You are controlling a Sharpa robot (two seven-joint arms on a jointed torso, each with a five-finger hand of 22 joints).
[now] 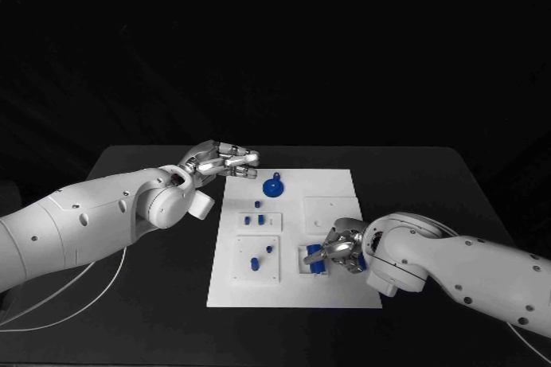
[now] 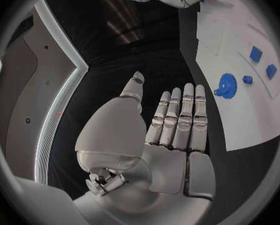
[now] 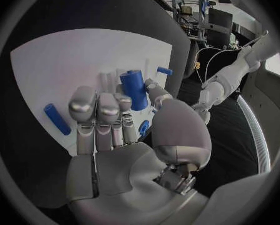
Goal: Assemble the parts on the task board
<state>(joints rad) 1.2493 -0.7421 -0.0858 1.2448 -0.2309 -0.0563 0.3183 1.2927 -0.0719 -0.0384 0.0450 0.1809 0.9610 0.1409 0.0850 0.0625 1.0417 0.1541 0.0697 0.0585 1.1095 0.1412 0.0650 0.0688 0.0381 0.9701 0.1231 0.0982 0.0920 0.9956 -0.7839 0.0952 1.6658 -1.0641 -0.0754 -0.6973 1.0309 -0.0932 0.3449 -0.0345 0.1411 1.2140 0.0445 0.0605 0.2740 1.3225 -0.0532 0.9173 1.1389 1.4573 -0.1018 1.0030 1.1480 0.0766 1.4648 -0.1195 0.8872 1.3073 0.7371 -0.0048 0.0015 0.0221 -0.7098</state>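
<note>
The white task board [image 1: 333, 188] lies in the middle of the black table. My right hand [image 1: 342, 250] is low over its near right part, and its thumb and a finger pinch a blue cylinder [image 3: 135, 89] that lies on its side in a white block [image 1: 310, 268]. My left hand [image 1: 220, 160] hovers by the board's far left corner, flat, with straight fingers [image 2: 180, 117] and nothing in it. A round blue part [image 1: 273, 187] lies on the far half of the board. Small blue pieces [image 1: 256, 220] stand in a block left of centre.
Two more blue pegs [image 1: 262, 256] stand in the near left block. A blue rod [image 3: 57, 119] lies on the board beside my right hand. A white cable [image 1: 69, 291] trails over the table at the left.
</note>
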